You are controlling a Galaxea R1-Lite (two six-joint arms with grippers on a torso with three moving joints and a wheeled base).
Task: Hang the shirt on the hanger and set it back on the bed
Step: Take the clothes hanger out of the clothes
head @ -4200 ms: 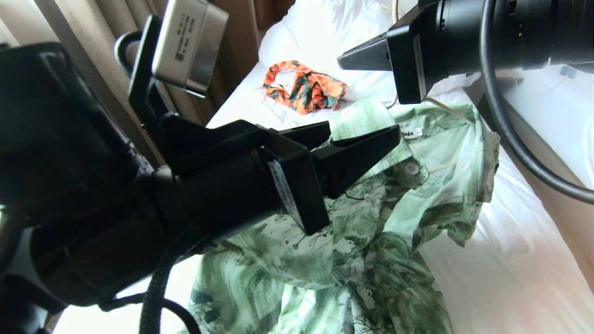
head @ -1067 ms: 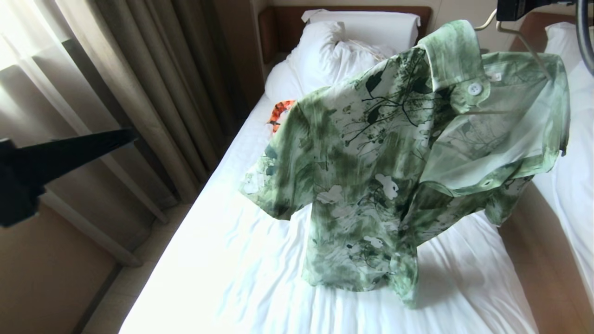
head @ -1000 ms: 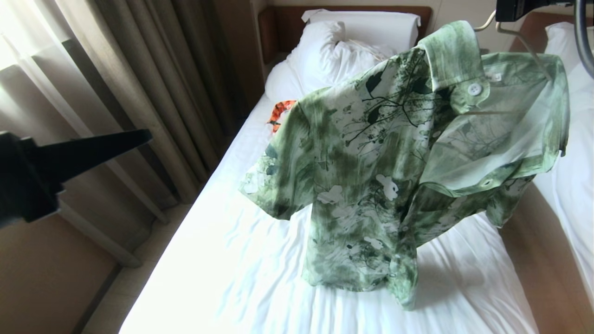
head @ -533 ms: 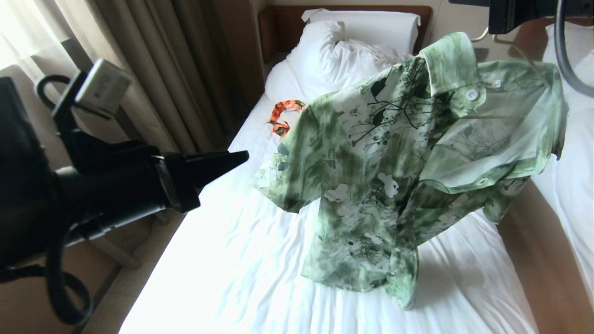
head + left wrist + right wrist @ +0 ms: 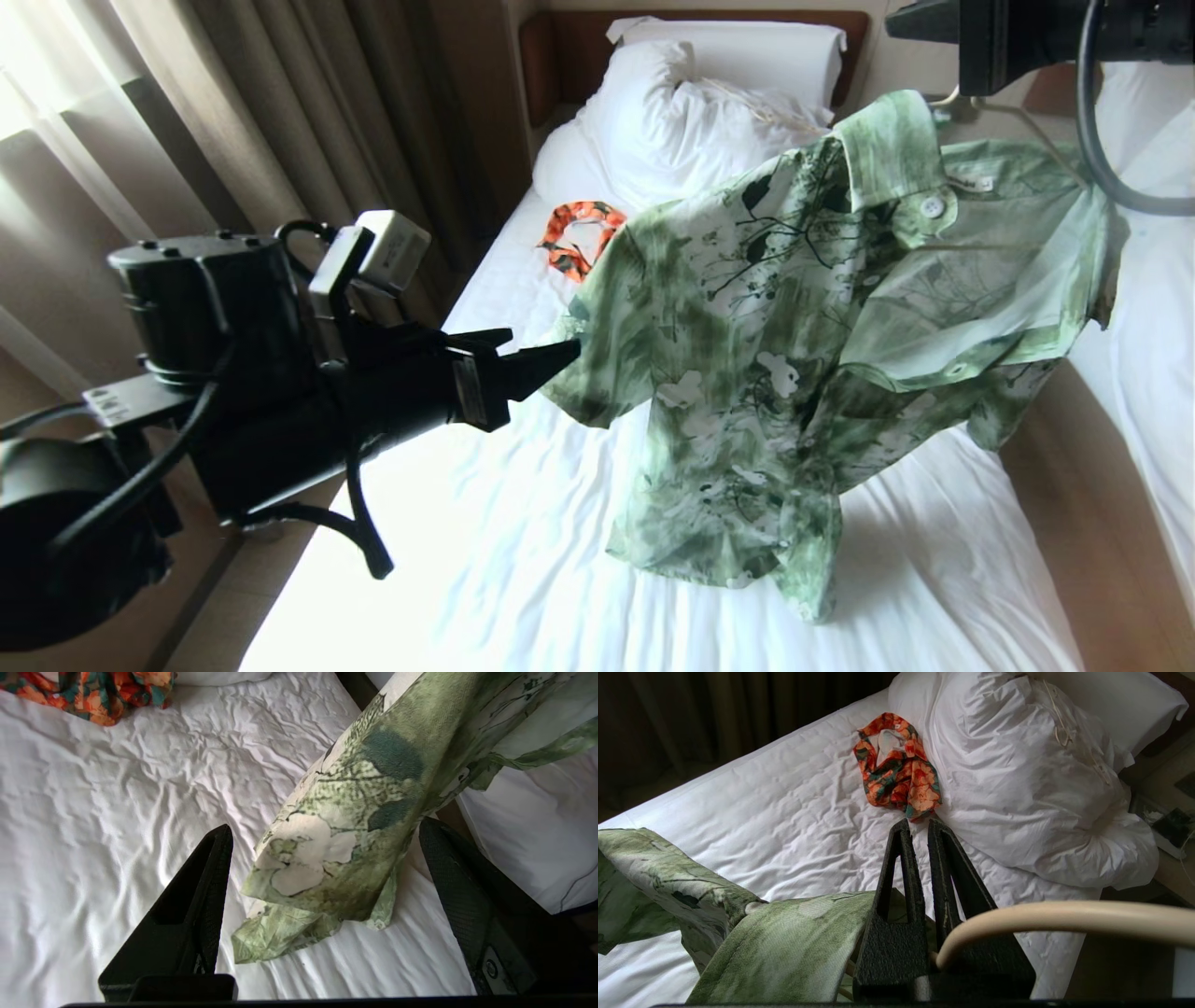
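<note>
The pale green leaf-print shirt (image 5: 794,308) hangs on the cream wire hanger (image 5: 1064,917) above the bed (image 5: 523,560), its hem down at the sheet. My right gripper (image 5: 901,21) is at the top right, shut on the hanger's hook, and its fingers (image 5: 901,868) are closed together. My left gripper (image 5: 546,347) reaches in from the left, open, at the shirt's near sleeve. In the left wrist view that sleeve (image 5: 327,858) hangs between the wide-apart fingers (image 5: 201,896) without touching them.
An orange floral garment (image 5: 579,238) lies beside the bunched duvet (image 5: 672,131), below the pillow (image 5: 747,47). Curtains (image 5: 308,140) run along the left side of the bed. A second white bed (image 5: 1158,327) lies to the right, beyond a brown gap (image 5: 1074,485).
My left arm has swung in from the left edge to the shirt's sleeve and its fingers have opened. The right gripper has moved the hanger and shirt sideways at about the same height.
</note>
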